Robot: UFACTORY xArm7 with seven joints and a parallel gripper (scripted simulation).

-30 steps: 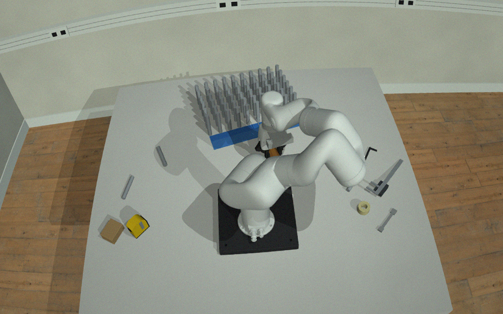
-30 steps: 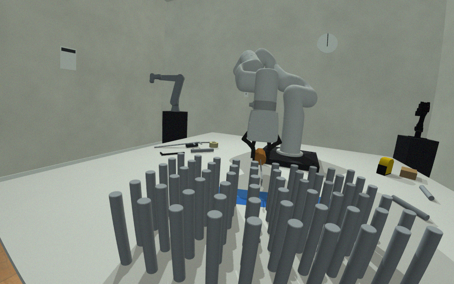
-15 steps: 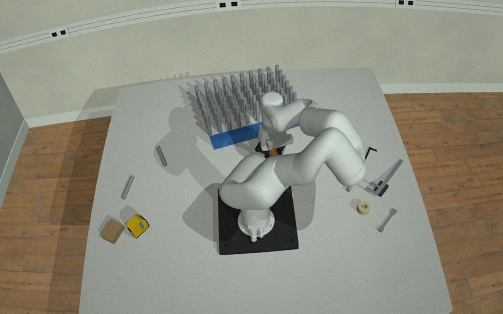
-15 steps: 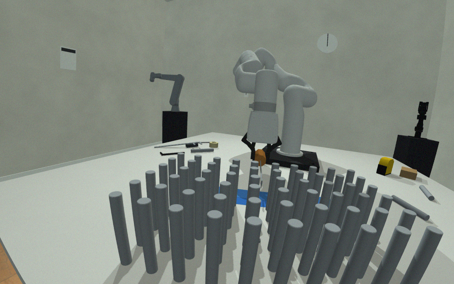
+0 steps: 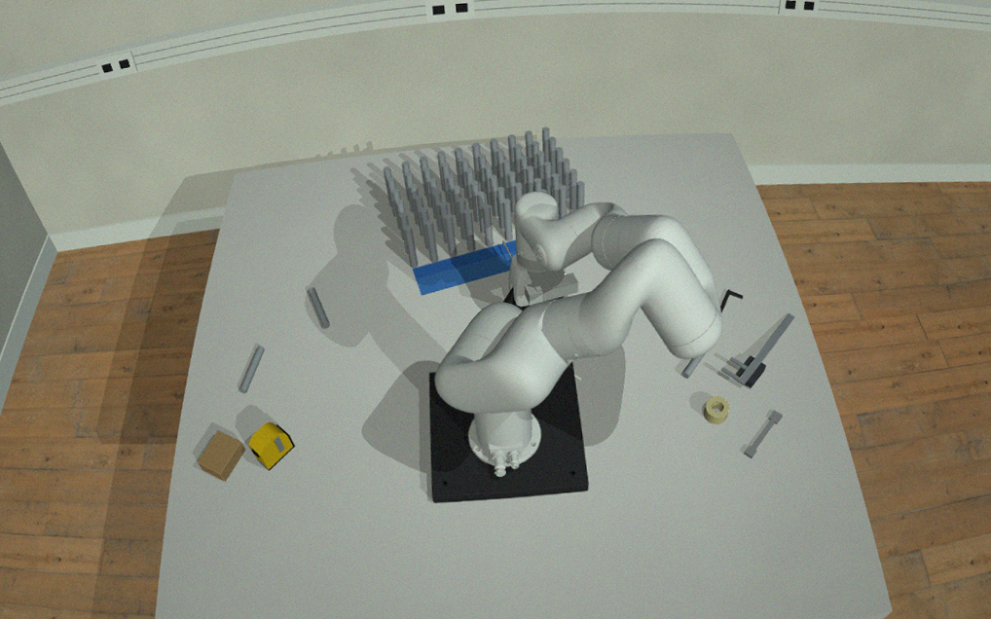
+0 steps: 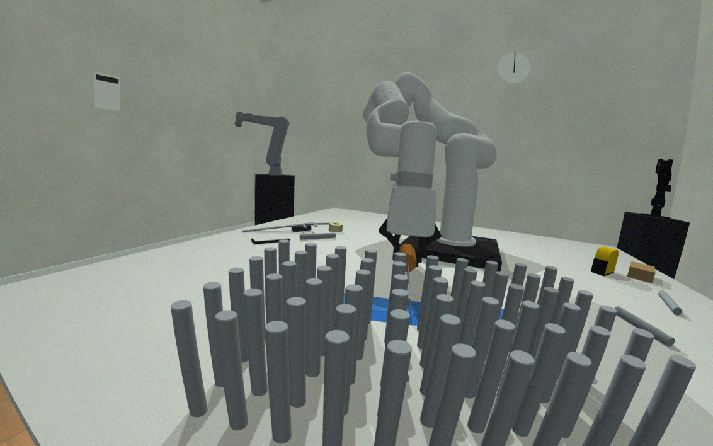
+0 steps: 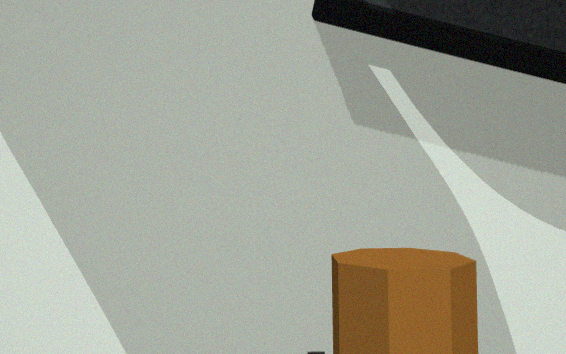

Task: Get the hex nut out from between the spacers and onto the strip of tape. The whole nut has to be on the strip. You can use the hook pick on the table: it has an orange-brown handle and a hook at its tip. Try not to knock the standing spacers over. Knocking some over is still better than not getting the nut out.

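Note:
My gripper [image 6: 407, 247] is shut on the orange-brown handle [image 6: 408, 256] of the hook pick, low at the near edge of the spacer field. The handle shows at the bottom of the wrist view [image 7: 404, 300]. The pick's thin shaft [image 6: 407, 281] runs from the handle in among the grey spacers [image 6: 399, 336]. The blue tape strip [image 5: 465, 269] lies along the near side of the spacer block [image 5: 472, 193], and part of it shows between the spacers [image 6: 378, 307]. In the overhead view the arm covers the gripper [image 5: 523, 287]. The hex nut is hidden among the spacers.
Two loose grey cylinders [image 5: 318, 306] [image 5: 250, 368] lie at the left, with a cardboard box [image 5: 220, 454] and a yellow object [image 5: 270, 444]. At the right are a caliper [image 5: 762, 350], a tape roll [image 5: 715, 406], a bolt [image 5: 760, 432] and a hex key [image 5: 726, 297]. The black base plate [image 7: 450, 30] is close behind.

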